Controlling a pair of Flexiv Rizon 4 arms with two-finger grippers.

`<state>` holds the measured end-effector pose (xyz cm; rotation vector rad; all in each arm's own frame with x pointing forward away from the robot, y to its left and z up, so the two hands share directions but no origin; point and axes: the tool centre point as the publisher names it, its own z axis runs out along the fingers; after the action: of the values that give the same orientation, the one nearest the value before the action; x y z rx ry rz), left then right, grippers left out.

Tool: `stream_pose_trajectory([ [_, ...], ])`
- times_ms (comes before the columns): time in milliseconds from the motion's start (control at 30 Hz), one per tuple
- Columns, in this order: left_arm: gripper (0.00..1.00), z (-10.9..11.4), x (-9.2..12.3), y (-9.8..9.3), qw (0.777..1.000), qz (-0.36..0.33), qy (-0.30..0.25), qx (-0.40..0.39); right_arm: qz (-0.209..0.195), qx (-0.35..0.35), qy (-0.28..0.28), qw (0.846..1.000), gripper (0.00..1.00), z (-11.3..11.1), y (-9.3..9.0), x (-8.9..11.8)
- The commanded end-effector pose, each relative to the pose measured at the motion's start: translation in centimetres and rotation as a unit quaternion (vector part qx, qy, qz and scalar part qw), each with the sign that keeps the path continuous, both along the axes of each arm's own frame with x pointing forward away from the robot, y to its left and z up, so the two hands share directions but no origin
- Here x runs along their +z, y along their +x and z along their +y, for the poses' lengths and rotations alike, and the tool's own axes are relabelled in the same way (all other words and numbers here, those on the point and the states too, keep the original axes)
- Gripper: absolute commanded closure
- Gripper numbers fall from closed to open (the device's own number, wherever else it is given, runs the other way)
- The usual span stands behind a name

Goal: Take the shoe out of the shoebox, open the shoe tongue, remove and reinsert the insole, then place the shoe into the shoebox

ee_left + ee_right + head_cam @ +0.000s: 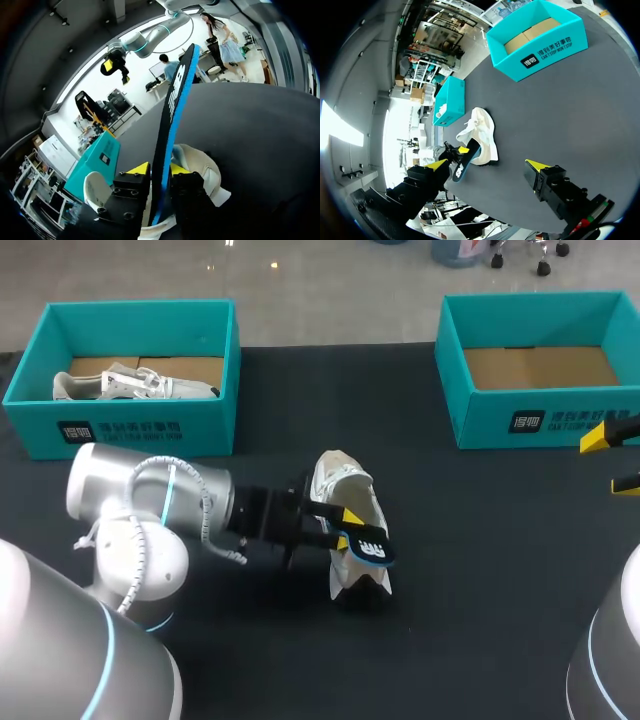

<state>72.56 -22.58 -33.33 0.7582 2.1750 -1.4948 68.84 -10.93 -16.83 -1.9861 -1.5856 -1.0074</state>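
Left claw (159, 170) gripping insole (175, 100), dark table (500, 570)

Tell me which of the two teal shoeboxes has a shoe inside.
The left shoebox: a white shoe lies in it. The right shoebox shows only its bare cardboard floor.

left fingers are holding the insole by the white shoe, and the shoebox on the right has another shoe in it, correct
Not quite: the right shoebox is empty. The other shoe lies in the left shoebox, as the head view shows. The rest holds: the left fingers grip the insole by the white shoe.
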Motion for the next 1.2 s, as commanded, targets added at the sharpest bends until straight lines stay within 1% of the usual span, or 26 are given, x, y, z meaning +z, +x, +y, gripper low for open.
stream_pose_trajectory([
  [33, 1.00, -0.1, -0.2, -0.1, 1.000, -0.001, 0.012, 0.000, 0.000, -0.001, -0.001, 1.000, 0.00, 0.1, -0.1, 0.0],
  [233, 1.00, -0.2, -0.9, 0.7, 0.999, -0.014, 0.033, 0.004, 0.000, -0.001, -0.001, 1.000, 0.00, 0.1, -0.1, 0.0],
  [567, 1.00, 0.0, -1.9, 1.9, 0.999, -0.012, 0.043, 0.021, 0.000, -0.001, -0.001, 1.000, 0.00, 0.1, -0.1, 0.0],
  [700, 1.00, 0.1, -2.0, 2.0, 0.998, -0.009, 0.047, 0.027, 0.000, -0.001, -0.001, 1.000, 0.00, 0.1, -0.1, 0.0],
  [733, 0.97, 0.1, -1.8, 1.9, 0.998, -0.009, 0.047, 0.028, 0.000, -0.001, -0.001, 1.000, 0.00, 0.1, -0.1, 0.0],
  [767, 0.69, 0.1, -1.6, 1.8, 0.998, -0.009, 0.047, 0.028, 0.000, -0.001, -0.001, 1.000, 0.00, 0.1, -0.1, 0.0],
  [800, 0.56, 0.2, -1.4, 1.7, 0.999, -0.009, 0.045, 0.029, 0.000, -0.001, -0.001, 1.000, 0.00, 0.1, -0.1, 0.0],
  [867, 0.53, 0.2, -1.0, 1.4, 0.999, -0.011, 0.041, 0.028, 0.000, -0.001, -0.001, 1.000, 0.00, 0.1, -0.1, 0.0],
  [967, 0.55, 0.0, -0.3, 0.8, 0.999, -0.018, 0.039, 0.022, 0.000, -0.001, -0.001, 1.000, 0.00, 0.1, -0.1, 0.0],
  [1033, 0.58, -0.1, 0.0, 0.6, 0.999, -0.022, 0.037, 0.018, 0.000, -0.001, -0.001, 1.000, 0.00, 0.1, -0.1, 0.0],
  [1133, 0.73, -0.1, 0.1, 0.4, 0.999, -0.026, 0.036, 0.018, 0.000, -0.001, -0.001, 1.000, 0.00, 0.1, -0.1, 0.0],
  [1200, 0.81, -0.2, -0.1, 0.4, 0.999, -0.024, 0.038, 0.017, 0.000, -0.001, -0.001, 1.000, 0.00, 0.1, -0.1, 0.0],
])
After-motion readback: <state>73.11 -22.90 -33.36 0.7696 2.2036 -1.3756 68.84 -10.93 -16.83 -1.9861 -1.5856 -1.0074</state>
